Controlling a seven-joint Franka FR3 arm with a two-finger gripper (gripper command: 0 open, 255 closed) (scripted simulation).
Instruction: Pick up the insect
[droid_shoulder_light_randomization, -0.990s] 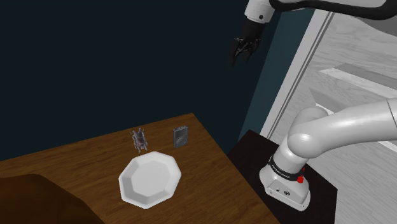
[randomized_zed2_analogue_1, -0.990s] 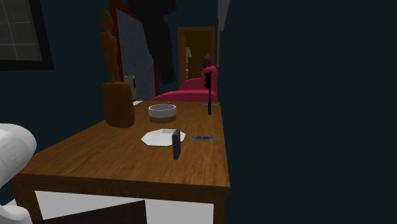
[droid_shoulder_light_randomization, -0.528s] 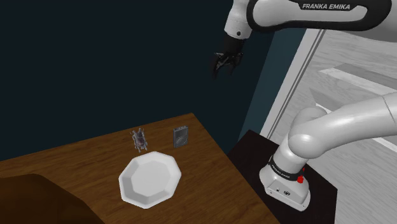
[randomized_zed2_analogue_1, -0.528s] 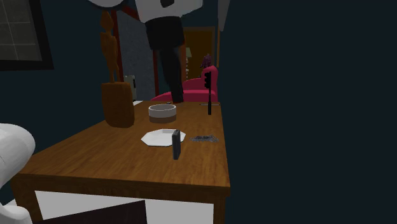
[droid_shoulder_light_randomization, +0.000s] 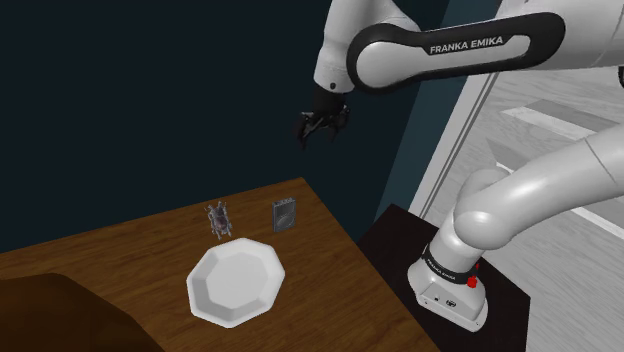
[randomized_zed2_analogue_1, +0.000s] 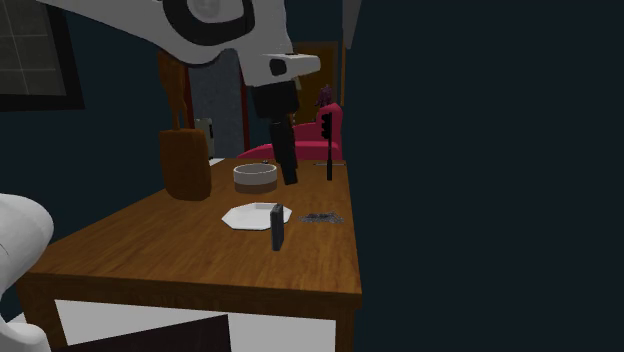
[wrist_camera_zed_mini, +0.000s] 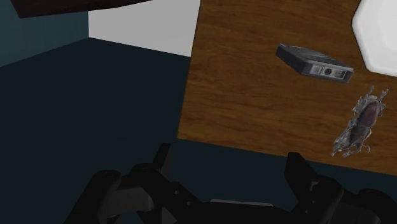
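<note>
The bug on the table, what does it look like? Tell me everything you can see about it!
The insect has a dark reddish-brown body with thin, pale grey legs spread out to its sides. It lies flat on the brown wooden table, near one edge, close to the white eight-sided plate and a small dark box, touching neither. Only the table touches it. The open gripper hangs high above it.

Overall: dim, blue-black gloom round the table (droid_shoulder_light_randomization: 130, 265).
Brightest: white plate (droid_shoulder_light_randomization: 238, 282) and arm (droid_shoulder_light_randomization: 520, 200), pale against it.
Source: out of view; the far doorway (randomized_zed2_analogue_1: 315, 75) only a dim brown; pale floor (droid_shoulder_light_randomization: 570, 110) lit at the shoulder view's right.
Second exterior view: darkest of the three.
Wrist view: wood evenly lit, insect (wrist_camera_zed_mini: 361, 124) plain against it.
</note>
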